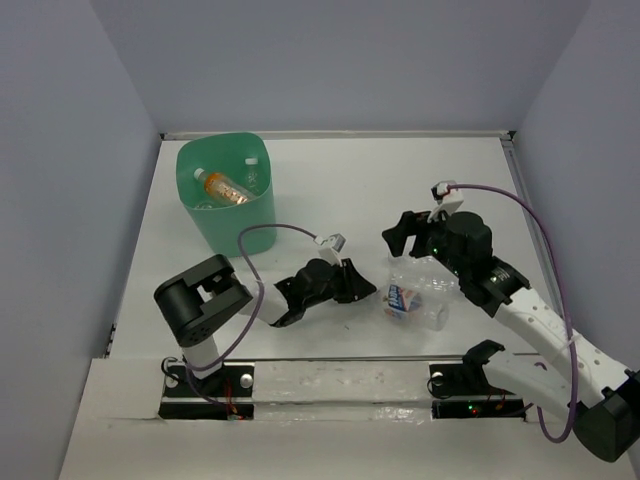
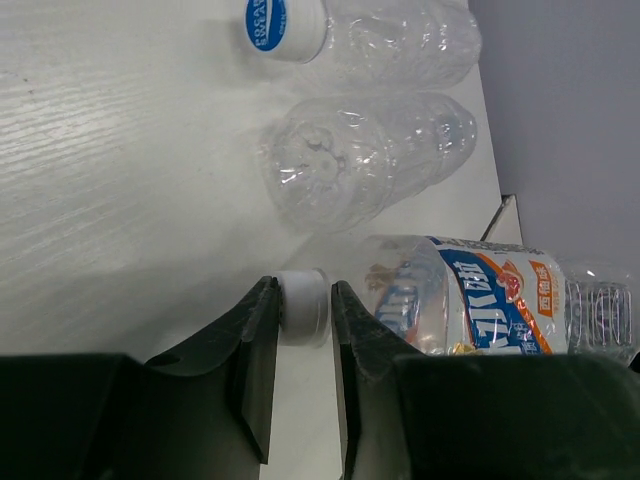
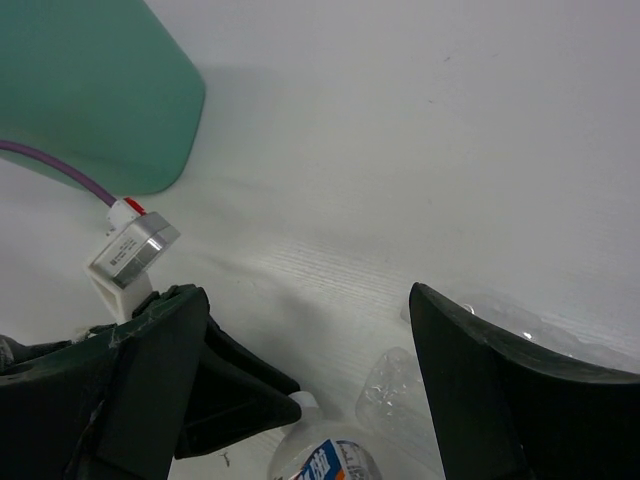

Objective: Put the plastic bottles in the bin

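A clear plastic bottle with a blue-white label is held just off the table. My left gripper is shut on its white cap. From above, that gripper meets the labelled bottle at mid-table. Two other clear bottles lie just beyond it. My right gripper hangs over the bottles, open and holding nothing; between its fingers I see table, the labelled bottle and a clear one. The mint-green bin stands far left with an orange bottle inside.
The left arm's wrist camera and purple cable lie between the bin and the bottles. Grey walls enclose the table on three sides.
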`<action>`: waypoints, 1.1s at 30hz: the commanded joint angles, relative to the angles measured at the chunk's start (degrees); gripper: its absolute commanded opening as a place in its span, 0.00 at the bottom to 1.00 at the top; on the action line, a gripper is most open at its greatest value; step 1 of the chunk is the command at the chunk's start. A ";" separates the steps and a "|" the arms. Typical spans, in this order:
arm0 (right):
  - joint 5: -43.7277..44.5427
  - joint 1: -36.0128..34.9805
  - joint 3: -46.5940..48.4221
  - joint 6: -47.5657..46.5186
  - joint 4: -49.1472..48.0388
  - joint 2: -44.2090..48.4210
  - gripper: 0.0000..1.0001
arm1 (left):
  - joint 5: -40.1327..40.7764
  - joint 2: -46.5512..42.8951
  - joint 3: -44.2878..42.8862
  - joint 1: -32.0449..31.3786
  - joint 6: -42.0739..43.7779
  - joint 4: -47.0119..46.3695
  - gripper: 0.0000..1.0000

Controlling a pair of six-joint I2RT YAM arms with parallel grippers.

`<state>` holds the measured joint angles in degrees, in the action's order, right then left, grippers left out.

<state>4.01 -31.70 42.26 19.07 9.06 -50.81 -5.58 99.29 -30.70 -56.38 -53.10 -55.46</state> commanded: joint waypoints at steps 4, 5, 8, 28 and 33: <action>-1.90 -0.03 0.98 0.09 1.13 3.17 0.86 | 7.84 -14.81 0.46 0.39 8.01 10.71 0.00; -1.81 -0.03 1.07 0.00 1.22 3.08 0.86 | 8.57 -16.39 0.38 0.39 8.80 12.55 0.00; -0.33 -0.03 2.38 0.00 1.31 3.61 0.86 | 11.81 -22.80 -0.06 0.74 11.70 19.85 0.00; 6.45 -0.03 10.57 -0.44 3.95 11.96 0.87 | 32.36 -50.42 -31.59 16.64 29.71 71.70 0.00; 3.90 -0.03 8.28 -0.26 3.07 12.66 0.87 | 43.36 -47.70 -46.16 20.51 35.60 83.90 0.00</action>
<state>9.67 -31.70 51.81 18.68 13.28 -39.00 25.69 50.09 -66.48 -38.83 -24.47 15.99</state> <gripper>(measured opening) 0.864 0.326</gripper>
